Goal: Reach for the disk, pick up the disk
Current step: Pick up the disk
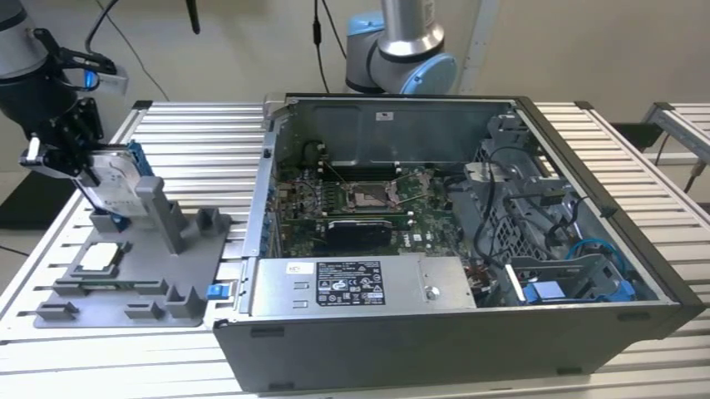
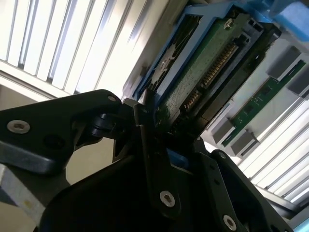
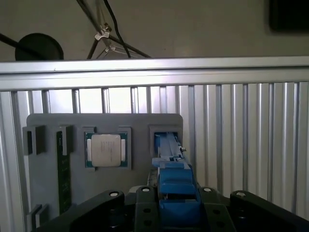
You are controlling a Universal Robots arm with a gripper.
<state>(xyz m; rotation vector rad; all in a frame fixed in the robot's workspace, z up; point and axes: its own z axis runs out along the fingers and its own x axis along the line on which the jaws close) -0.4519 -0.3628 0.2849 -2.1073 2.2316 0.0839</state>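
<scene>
Blue-framed disk (image 1: 120,187) is standing on edge at the exterior view's upper left, with the fingers (image 2: 149,145) clamping its upper end. Its lower edge is meeting the grey holder (image 1: 155,266), though contact is hard to make out. Open desk (image 1: 199,133) is lying between it and the computer case (image 1: 444,341).

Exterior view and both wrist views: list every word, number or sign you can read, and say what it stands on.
White label on the power-supply box: print too small to read.
White label on the disk: too blurred to read.
Processor chip: no legible marking.
No text here can be quoted.
</scene>
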